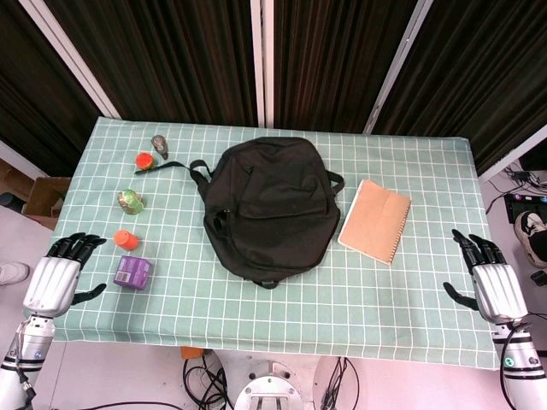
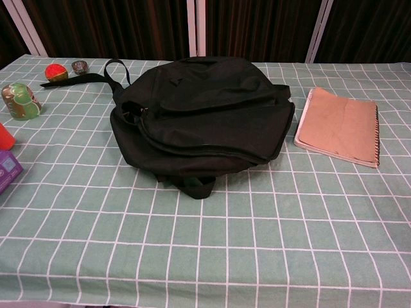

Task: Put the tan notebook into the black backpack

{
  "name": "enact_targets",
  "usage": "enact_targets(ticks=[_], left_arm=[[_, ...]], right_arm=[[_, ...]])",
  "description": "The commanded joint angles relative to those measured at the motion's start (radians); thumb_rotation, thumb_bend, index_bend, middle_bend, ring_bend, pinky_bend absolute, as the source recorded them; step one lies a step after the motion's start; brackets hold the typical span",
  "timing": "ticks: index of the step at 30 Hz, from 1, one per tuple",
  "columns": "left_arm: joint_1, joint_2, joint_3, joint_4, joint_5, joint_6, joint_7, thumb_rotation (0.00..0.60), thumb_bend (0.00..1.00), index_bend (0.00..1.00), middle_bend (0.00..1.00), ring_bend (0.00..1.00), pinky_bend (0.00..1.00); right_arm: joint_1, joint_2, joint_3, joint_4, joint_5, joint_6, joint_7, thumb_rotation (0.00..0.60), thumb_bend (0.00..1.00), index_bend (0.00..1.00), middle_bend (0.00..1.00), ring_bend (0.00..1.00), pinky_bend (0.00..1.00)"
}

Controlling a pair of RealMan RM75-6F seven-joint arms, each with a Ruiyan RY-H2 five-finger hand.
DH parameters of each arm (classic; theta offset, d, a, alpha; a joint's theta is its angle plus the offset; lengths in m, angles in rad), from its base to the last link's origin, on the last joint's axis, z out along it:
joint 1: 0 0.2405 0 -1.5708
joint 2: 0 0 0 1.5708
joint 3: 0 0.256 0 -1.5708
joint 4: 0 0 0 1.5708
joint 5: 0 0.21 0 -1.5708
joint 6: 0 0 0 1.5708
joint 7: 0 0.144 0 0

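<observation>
The black backpack point(image 1: 267, 205) point(image 2: 202, 115) lies flat in the middle of the table, its zipper looking partly open at the left side. The tan spiral notebook point(image 1: 375, 220) point(image 2: 338, 126) lies flat just right of it, a small gap between them. My left hand point(image 1: 58, 275) hovers at the table's left front edge, fingers spread and holding nothing. My right hand point(image 1: 489, 278) is at the right front edge, likewise spread and holding nothing. Both hands are clear of the notebook and appear only in the head view.
On the left side of the green checked tablecloth point(image 1: 282, 299) sit a purple box point(image 1: 132, 272), an orange cylinder point(image 1: 125, 239), a green ball-like toy point(image 1: 130, 201), a red-orange toy point(image 1: 144, 160) and a grey-brown object point(image 1: 158, 143). A backpack strap point(image 1: 171, 166) trails left.
</observation>
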Motion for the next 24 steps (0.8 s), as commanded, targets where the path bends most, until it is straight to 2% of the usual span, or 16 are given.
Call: enact_targets(ticks=[1, 6, 13, 18, 24], left_arm=[[-0.012, -0.009, -0.002, 0.004, -0.002, -0.015, -0.006, 0.6, 0.07, 0.24, 0.24, 0.18, 0.24], [-0.05, -0.017, -0.01, -0.011, 0.03, -0.038, -0.025, 0.6, 0.07, 0.24, 0.24, 0.18, 0.24], [-0.178, -0.067, -0.032, -0.063, 0.127, -0.135, -0.013, 0.6, 0.07, 0.24, 0.24, 0.18, 0.24], [-0.318, -0.171, -0.075, -0.075, 0.127, -0.289, 0.005, 0.6, 0.07, 0.24, 0.24, 0.18, 0.24], [-0.471, -0.35, -0.127, 0.01, 0.049, -0.475, 0.058, 0.6, 0.07, 0.24, 0.24, 0.18, 0.24]], right_arm=[[0.001, -0.001, 0.004, 0.005, 0.005, 0.001, 0.008, 0.6, 0.15, 0.05, 0.22, 0.1, 0.19], [-0.019, 0.011, 0.018, 0.014, -0.01, 0.068, 0.048, 0.6, 0.15, 0.05, 0.22, 0.1, 0.19], [-0.062, 0.038, 0.018, 0.041, -0.037, 0.16, 0.124, 0.6, 0.15, 0.06, 0.23, 0.1, 0.2], [-0.077, 0.039, 0.007, 0.069, -0.039, 0.17, 0.168, 0.6, 0.15, 0.06, 0.23, 0.1, 0.2], [-0.082, 0.037, -0.003, 0.086, -0.043, 0.164, 0.186, 0.6, 0.15, 0.06, 0.23, 0.1, 0.2]])
